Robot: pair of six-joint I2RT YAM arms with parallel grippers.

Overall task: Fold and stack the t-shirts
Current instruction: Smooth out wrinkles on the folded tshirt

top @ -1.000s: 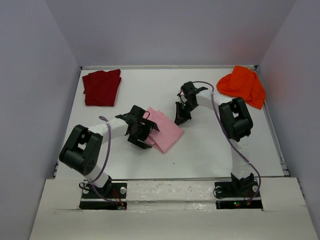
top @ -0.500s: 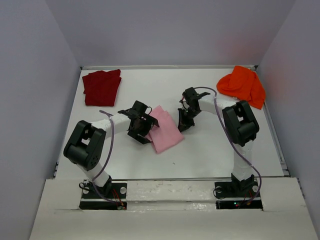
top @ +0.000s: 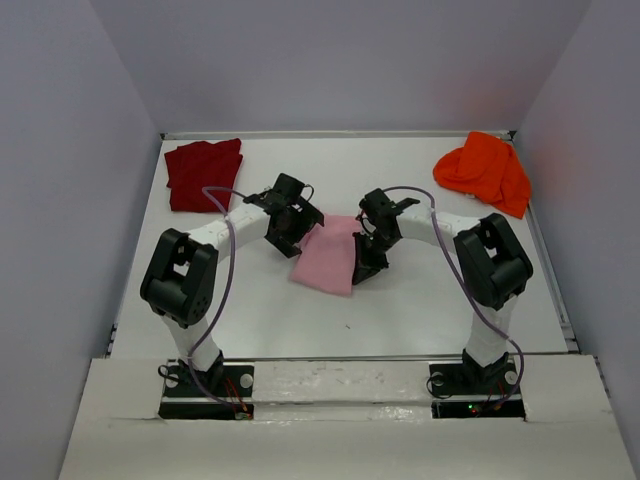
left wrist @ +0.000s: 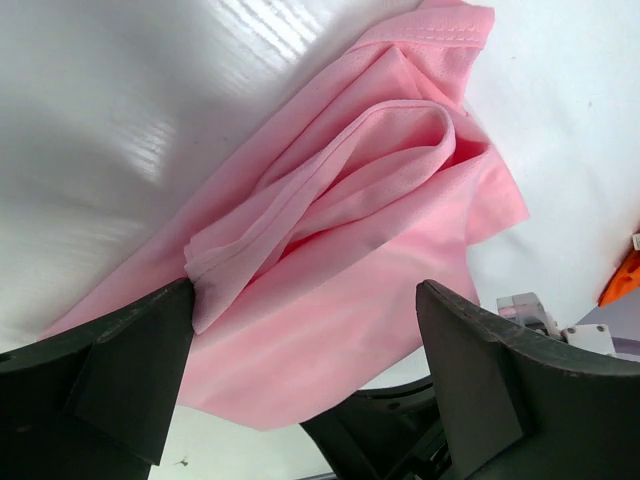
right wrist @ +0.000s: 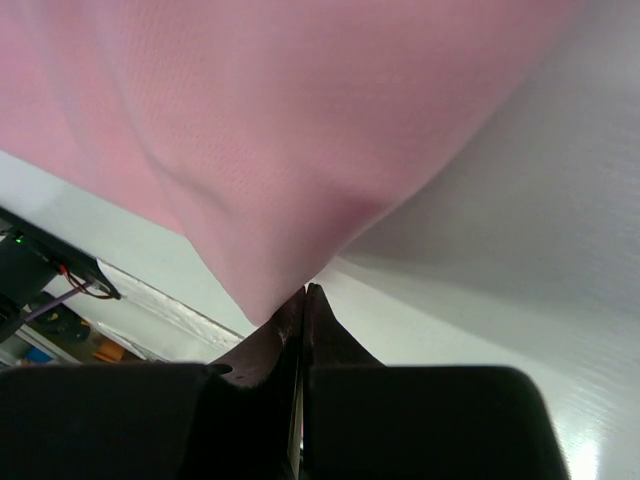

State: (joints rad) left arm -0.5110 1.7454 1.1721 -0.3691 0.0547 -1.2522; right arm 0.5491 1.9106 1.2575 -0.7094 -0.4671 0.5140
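The light pink t-shirt (top: 328,258) lies folded and rumpled at the table's middle. My left gripper (top: 299,232) is open at its upper left edge; in the left wrist view its jaws (left wrist: 305,290) stand wide apart with the pink cloth (left wrist: 350,230) lying between them. My right gripper (top: 362,268) is shut at the shirt's right edge; in the right wrist view the closed tips (right wrist: 305,290) meet a corner of the pink cloth (right wrist: 300,120), which looks raised off the table. The dark red t-shirt (top: 204,174) lies folded at the back left. The bright orange t-shirt (top: 485,170) lies bunched at the back right.
The white table (top: 420,310) is walled by grey panels at the left, back and right. The arm bases (top: 205,385) sit on the near edge. Purple cables loop along both arms.
My left gripper swung up and to the right along the pink shirt's left side, turning and bunching the shirt. My right gripper moved down to the shirt's right edge.
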